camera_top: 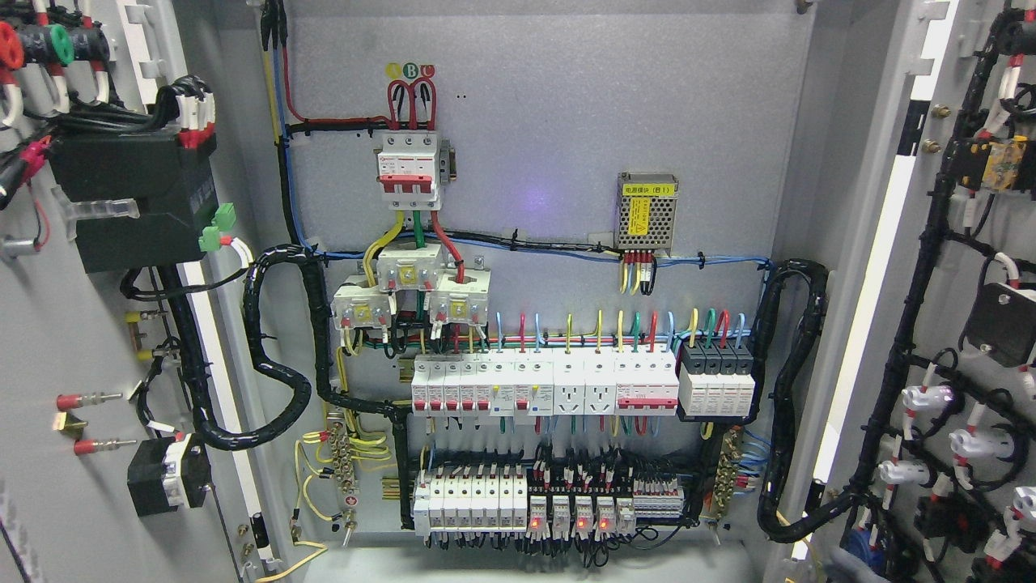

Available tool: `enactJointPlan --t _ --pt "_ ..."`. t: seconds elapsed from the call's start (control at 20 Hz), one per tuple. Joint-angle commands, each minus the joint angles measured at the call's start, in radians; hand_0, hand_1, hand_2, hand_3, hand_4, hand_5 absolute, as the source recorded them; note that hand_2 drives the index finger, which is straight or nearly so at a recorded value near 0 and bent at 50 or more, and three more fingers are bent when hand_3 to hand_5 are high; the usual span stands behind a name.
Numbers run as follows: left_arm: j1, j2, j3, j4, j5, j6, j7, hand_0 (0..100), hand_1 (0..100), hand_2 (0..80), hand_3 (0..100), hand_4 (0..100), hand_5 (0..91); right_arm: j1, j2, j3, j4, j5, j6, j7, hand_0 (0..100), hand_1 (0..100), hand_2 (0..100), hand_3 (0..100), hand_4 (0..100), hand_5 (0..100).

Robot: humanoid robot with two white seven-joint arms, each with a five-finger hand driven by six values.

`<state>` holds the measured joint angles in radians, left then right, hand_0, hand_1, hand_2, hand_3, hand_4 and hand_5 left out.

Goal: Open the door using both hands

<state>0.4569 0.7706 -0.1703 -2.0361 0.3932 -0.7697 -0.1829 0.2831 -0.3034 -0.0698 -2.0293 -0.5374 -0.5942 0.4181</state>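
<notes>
An electrical cabinet fills the head view with both doors swung wide open. The left door (pixel 57 340) shows its inner face with a black box, wiring and terminals. The right door (pixel 971 267) shows its inner face with black cable looms and white connectors. Between them the grey back panel (pixel 566 121) carries a red-and-white main breaker (pixel 409 170), a row of white breakers (pixel 542 385) and a lower row of breakers and relays (pixel 526 502). Part of my right gripper shows at the bottom right of the view.
Thick black cable bundles loop from the left door (pixel 279 348) and the right door (pixel 789 405) into the cabinet. A small metal power supply (pixel 647 214) sits on the panel at upper right. The cabinet floor (pixel 526 563) lies along the bottom edge.
</notes>
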Motion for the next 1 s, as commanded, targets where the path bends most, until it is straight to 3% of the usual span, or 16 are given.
enactJointPlan --t 0.0,0.15,0.35,0.95 --pt "-0.058 0.044 0.006 -0.032 0.03 -0.114 0.0 0 0 0.0 0 0 0.0 -0.018 -0.013 -0.094 -0.005 -0.006 0.005 0.001 0 0 0 0 0 0" --pt "-0.058 0.045 0.006 -0.032 0.032 -0.12 0.0 0 0 0.0 0 0 0.0 -0.016 -0.013 -0.114 -0.005 -0.038 0.007 -0.001 0 0 0 0 0 0" --pt "-0.056 0.047 0.008 -0.032 0.055 -0.123 0.002 0 0 0.0 0 0 0.0 -0.012 -0.048 -0.142 0.003 -0.065 0.008 0.001 0 0 0 0 0 0" --pt "-0.043 0.053 0.031 -0.029 0.164 -0.109 0.009 0 0 0.0 0 0 0.0 0.015 -0.052 -0.157 0.034 -0.128 0.008 0.002 0 0 0 0 0 0"
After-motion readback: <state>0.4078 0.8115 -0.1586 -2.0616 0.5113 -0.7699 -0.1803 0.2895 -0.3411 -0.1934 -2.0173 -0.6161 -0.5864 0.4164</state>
